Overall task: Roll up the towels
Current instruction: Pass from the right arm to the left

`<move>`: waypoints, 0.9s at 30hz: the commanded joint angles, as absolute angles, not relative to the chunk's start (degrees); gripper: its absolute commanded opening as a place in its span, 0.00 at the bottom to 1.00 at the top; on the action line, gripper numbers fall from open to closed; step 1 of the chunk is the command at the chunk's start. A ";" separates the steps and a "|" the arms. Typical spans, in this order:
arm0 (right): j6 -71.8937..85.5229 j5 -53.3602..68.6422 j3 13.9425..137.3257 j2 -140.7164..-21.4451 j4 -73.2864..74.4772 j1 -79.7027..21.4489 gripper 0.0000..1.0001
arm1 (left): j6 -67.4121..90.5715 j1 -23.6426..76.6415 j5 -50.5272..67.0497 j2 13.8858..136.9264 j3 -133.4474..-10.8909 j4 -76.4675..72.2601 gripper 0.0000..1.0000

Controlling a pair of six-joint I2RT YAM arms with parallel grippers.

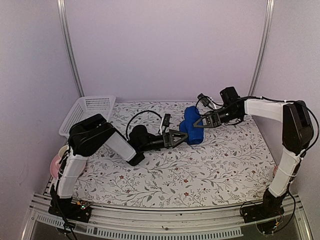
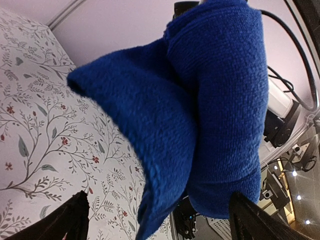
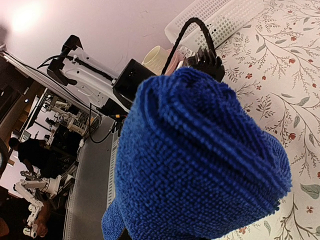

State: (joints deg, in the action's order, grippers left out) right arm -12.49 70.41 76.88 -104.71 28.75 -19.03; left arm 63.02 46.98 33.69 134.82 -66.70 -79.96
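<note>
toward the far middle of the table (image 1: 215, 170), the blue towel (image 1: 191, 126) sits as a fat, loosely wound bundle between the two grippers. from above, its long axis runs roughly far to near, across the line that joins the arms. the right gripper (image 1: 201, 122) meets the bundle on its right side, about midway along. its fingers are hidden behind the cloth in its own wrist view, but from above they look drawn in tight and pinching the roll. the left gripper (image 1: 181, 137) points at the near-left end of the bundle, its fingers (image 2: 75, 220) spread wide to either side of the cloth with a loose flap between them. in the left wrist view a loose flap peels away from the roll on the table side, so the wrap is not snug. the towel lies straight ahead of the left fingers and just beside them, so the left arm looks the better placed to close on that flap or tuck it in. whether the bundle rests on the table or hangs a little above it cannot be told. open table runs toward the arm bases and out to the right. the basket (image 1: 87, 110) stands well apart at the far left corner, and the back wall is near behind the towel.
</note>
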 commanded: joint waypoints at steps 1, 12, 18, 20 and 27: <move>-15.45 73.50 78.66 -104.43 31.26 -19.70 0.13 | 63.28 46.74 37.77 136.49 -69.93 -83.99 0.97; -15.84 68.48 79.10 -107.29 31.76 -19.81 0.12 | 66.04 47.28 41.36 139.04 -73.44 -88.26 0.94; -16.16 64.79 79.45 -109.13 31.30 -19.72 0.08 | 66.69 47.50 42.29 138.65 -73.25 -89.57 0.95; -16.46 64.40 79.45 -109.14 31.26 -19.67 0.08 | 67.27 47.58 42.51 138.86 -73.04 -90.44 0.95; -15.07 60.63 78.14 -107.41 28.55 -19.76 0.08 | 67.08 47.74 41.56 139.63 -74.04 -84.83 0.93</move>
State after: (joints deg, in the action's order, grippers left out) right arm -15.53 63.48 77.67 -108.64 31.44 -19.55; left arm 67.31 47.33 41.15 138.80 -72.29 -85.17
